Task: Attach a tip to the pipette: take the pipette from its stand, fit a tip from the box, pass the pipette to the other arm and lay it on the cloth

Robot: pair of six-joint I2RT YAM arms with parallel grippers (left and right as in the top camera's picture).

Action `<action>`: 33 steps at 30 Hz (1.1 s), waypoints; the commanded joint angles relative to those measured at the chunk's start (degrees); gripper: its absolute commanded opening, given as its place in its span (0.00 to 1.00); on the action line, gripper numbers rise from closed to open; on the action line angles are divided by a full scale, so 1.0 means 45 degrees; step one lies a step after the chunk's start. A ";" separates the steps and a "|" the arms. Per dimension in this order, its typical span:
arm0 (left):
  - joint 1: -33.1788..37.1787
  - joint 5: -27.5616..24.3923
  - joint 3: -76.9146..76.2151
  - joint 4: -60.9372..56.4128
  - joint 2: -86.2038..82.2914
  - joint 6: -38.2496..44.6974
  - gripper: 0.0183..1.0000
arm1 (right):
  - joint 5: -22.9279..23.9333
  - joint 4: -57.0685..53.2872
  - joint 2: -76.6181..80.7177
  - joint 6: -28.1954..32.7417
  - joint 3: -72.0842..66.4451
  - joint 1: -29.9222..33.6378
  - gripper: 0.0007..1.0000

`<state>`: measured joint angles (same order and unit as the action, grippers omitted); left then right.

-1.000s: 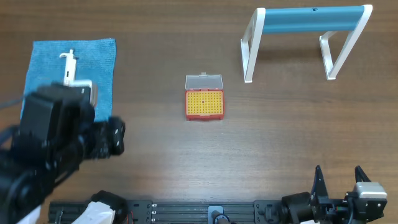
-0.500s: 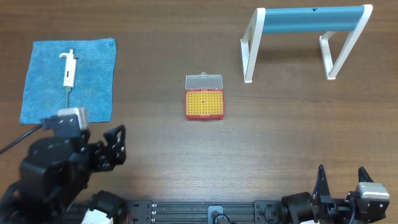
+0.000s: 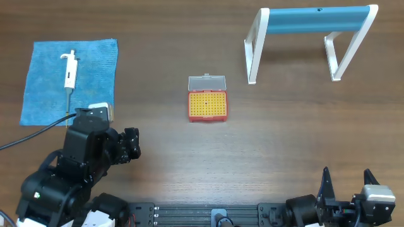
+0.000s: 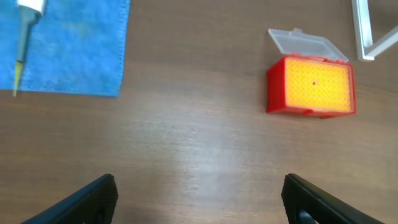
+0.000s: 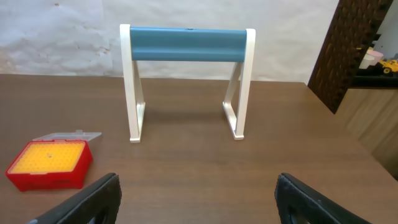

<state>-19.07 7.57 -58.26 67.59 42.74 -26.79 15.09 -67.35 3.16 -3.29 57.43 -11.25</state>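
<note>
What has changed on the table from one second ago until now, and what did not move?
The left pincer came down beside the cloth; open and empty, it is now over bare table. Nothing was grasped. The pipette stayed on the cloth; the tip box, the stand and the right pincer did not move.

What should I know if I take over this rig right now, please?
Left gripper: open, empty, above bare table beside the cloth.
Right gripper: open, empty, near its base.
Pipette, tip fitted, lies on the cloth; tip box sits open mid-table; stand is empty.
Done: every step, by the look of it.
Left: likely nothing but parking.
</note>
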 commanded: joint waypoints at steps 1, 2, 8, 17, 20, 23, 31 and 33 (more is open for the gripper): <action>0.1923 0.1049 0.0656 -0.2905 -0.1209 0.0296 0.85 | 0.0073 0.0015 0.0005 -0.0010 0.0000 0.0029 0.80; 0.2628 0.0947 0.1156 -0.4328 -0.1768 0.0301 0.85 | 0.0073 0.0015 0.0005 -0.0010 0.0000 0.0029 0.80; 0.4104 0.0850 0.5372 -1.0656 -0.5183 0.0495 0.85 | 0.0068 0.0015 0.0005 -0.0010 0.0000 0.0029 0.80; 0.3988 0.0656 1.2109 -1.8710 -0.8796 0.0491 0.85 | 0.0073 0.0015 0.0005 -0.0010 0.0000 0.0029 0.80; 0.3988 0.0335 1.2876 -1.8384 -0.9107 0.0442 0.85 | 0.0073 0.0015 0.0005 -0.0010 0.0000 0.0029 0.80; 0.4012 0.0136 1.2876 -1.6291 -0.9126 0.0442 0.85 | 0.0073 0.0015 0.0005 -0.0010 0.0000 0.0029 0.80; 0.4464 -0.0121 1.2876 -1.4163 -0.9466 0.0534 0.86 | 0.0073 0.0015 0.0005 -0.0010 0.0000 0.0029 0.80; 0.4551 -0.0151 1.2876 -1.4163 -0.9462 0.0534 0.85 | 0.0073 0.0015 0.0005 -0.0010 0.0000 0.0029 0.80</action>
<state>0.40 7.86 -0.36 3.29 0.97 -25.36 15.09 -67.35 3.16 -3.29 57.45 -11.25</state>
